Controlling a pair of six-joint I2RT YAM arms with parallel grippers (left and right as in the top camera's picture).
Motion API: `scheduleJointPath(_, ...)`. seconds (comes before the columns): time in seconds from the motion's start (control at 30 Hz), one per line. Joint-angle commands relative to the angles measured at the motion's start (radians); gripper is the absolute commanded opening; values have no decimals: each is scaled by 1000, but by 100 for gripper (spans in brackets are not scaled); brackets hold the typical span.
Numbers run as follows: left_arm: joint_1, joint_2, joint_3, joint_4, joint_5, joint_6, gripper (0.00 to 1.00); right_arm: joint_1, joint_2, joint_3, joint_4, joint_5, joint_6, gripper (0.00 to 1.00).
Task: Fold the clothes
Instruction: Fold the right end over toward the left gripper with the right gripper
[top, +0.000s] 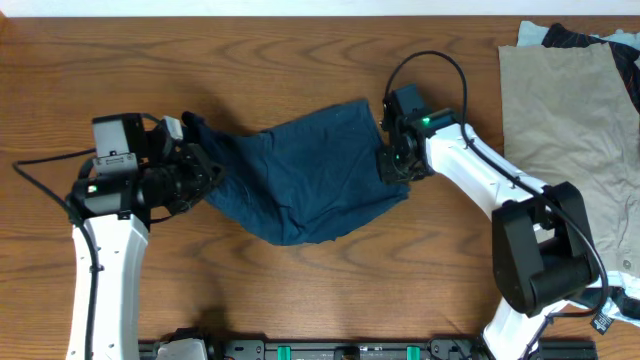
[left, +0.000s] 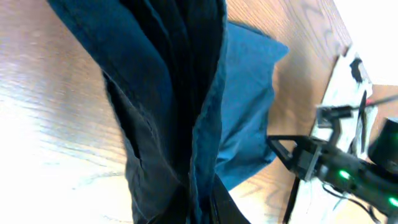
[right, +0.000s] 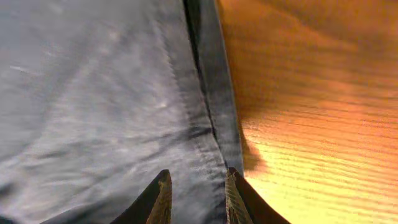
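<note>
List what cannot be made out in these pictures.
- Left claw: fingers hidden under the navy shorts, left wrist view.
- Right claw: whether it pinches the hem; right wrist view's bottom edge cuts it.
- Beige garment: cut off by the overhead view's right edge.

The dark navy blue denim-like shorts (top: 305, 180) lie in the middle of the brown wooden table (top: 300, 60), spread out between the two arms. The left gripper (top: 203, 168) is at their left end and holds that end up off the table. The right gripper (top: 392, 163) is at their right edge, with the hem between its fingers. Well apart, to the right, a flat beige cloth garment (top: 560, 110) lies on the table. A black and light blue bundle of clothes (top: 585, 38) touches its back edge.
</note>
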Motion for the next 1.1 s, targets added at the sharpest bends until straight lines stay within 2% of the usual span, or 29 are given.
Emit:
scheduleJointPath(0.0, -63, -7, 26, 24, 23, 9, 6, 1, 34, -51, 19, 16, -13, 28)
scheduleJointPath(0.33, -346, 19, 26, 157, 6, -72, 6, 37, 75, -117, 53, -5, 28, 23)
scheduleJointPath(0.47, -457, 65, 26, 210, -107, -113, 6, 83, 75, -117, 40, -8, 80, 24)
scheduleJointPath(0.73, -584, 191, 26, 385, -118, -195, 6, 150, 75, -117, 39, -8, 89, 26)
scheduleJointPath(0.97, -621, 296, 26, 481, -116, -255, 6, 153, 75, -117, 23, -3, 96, 28)
scheduleJointPath(1.0, -622, 306, 26, 482, -116, -256, 8, 149, 75, -116, 23, 5, 96, 31)
scheduleJointPath(1.03, -623, 311, 26, 483, -113, -258, 17, 144, 74, -114, 18, 20, 96, 33)
scheduleJointPath(1.07, -623, 312, 26, 484, -112, -257, 34, 138, 74, -108, 8, 36, 96, 38)
